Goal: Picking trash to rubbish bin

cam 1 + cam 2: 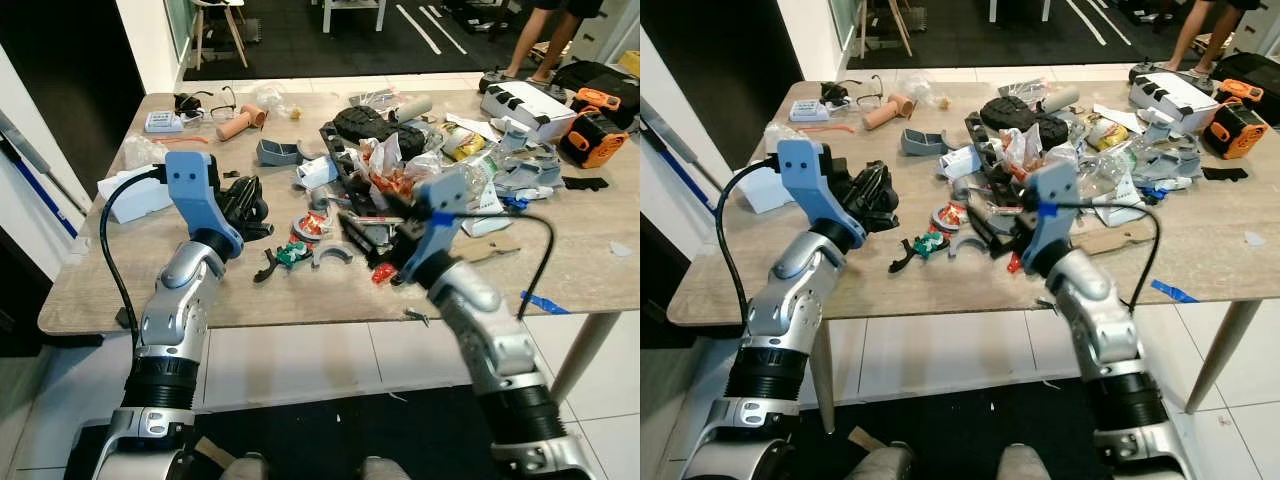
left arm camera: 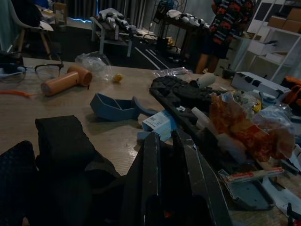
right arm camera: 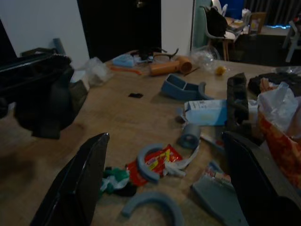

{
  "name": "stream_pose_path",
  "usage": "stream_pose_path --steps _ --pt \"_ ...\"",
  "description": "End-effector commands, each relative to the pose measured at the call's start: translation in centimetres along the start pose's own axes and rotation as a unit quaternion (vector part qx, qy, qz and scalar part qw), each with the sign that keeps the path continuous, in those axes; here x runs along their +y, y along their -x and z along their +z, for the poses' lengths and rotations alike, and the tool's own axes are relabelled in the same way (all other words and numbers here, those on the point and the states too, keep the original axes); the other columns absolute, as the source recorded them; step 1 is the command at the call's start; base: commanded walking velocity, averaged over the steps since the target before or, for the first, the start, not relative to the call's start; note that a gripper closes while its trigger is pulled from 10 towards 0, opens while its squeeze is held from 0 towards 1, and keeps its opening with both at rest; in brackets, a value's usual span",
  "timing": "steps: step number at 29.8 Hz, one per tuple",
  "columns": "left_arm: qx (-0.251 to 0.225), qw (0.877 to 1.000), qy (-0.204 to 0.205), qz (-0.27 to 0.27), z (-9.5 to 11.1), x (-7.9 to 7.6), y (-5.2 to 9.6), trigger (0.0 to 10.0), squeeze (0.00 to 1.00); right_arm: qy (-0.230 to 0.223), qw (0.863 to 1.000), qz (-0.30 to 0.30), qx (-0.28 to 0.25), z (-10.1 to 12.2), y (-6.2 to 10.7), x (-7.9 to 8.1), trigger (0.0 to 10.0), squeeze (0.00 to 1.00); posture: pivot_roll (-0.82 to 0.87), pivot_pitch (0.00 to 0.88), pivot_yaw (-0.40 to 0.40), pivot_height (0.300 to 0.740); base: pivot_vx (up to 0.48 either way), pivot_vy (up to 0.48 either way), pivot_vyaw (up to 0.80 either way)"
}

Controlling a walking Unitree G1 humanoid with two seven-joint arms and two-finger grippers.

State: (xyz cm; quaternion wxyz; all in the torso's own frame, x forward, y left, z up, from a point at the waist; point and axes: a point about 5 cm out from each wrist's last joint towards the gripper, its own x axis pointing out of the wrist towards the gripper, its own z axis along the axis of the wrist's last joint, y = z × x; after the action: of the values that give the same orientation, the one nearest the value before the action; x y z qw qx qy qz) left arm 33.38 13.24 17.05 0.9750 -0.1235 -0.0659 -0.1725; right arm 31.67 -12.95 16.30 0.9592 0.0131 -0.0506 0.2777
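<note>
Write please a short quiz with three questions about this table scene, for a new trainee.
1. True or false: the right gripper has its fingers spread wide apart.
2. What does the left gripper hold? A) black crumpled material B) eyeglasses C) a yellow ball
3. Fill in: the eyeglasses lie at the table's far ____ corner, by the robot's own sides.

Key: 1 true; 2 A, the black crumpled material sits against its closed fingers; 3 left.
</note>
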Motion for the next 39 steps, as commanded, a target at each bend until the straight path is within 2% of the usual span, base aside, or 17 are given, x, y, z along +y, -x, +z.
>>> stream_pose_path --steps 1,8,14,20,39 --pt "0.009 1.000 0.009 -0.004 -0.5 0.1 0.2 10.0 0.00 0.003 1.000 0.003 -0.008 0.4 -0.5 -0.1 10.0 0.00 -0.05 0.000 0.022 0.740 -0.296 0.000 0.00" --pt "0.015 0.999 -0.023 -0.044 -0.6 -1.1 -0.6 10.0 0.00 0.025 1.000 -0.005 -0.013 0.2 -0.6 -0.5 10.0 0.00 -0.05 0.000 0.020 0.740 -0.345 0.000 0.00" --pt "0.016 0.998 -0.020 -0.061 -0.7 -1.7 -1.2 10.0 0.00 0.024 1.000 -0.003 -0.007 -0.2 -0.7 -1.0 10.0 0.00 -0.03 0.000 0.002 0.740 -0.356 0.000 0.00" --pt "0.018 0.998 -0.012 -0.063 -0.9 -1.8 -1.2 10.0 0.00 0.022 1.000 -0.003 -0.005 -0.4 -0.6 -1.3 10.0 0.00 -0.04 0.000 0.004 0.740 -0.353 0.000 0.00" --pt "0.037 0.995 -0.021 -0.085 -1.5 -1.8 -1.3 10.0 0.00 0.017 1.000 -0.001 -0.005 -0.9 -0.9 -1.2 10.0 0.00 -0.03 0.000 0.007 0.740 -0.329 0.000 -0.03"
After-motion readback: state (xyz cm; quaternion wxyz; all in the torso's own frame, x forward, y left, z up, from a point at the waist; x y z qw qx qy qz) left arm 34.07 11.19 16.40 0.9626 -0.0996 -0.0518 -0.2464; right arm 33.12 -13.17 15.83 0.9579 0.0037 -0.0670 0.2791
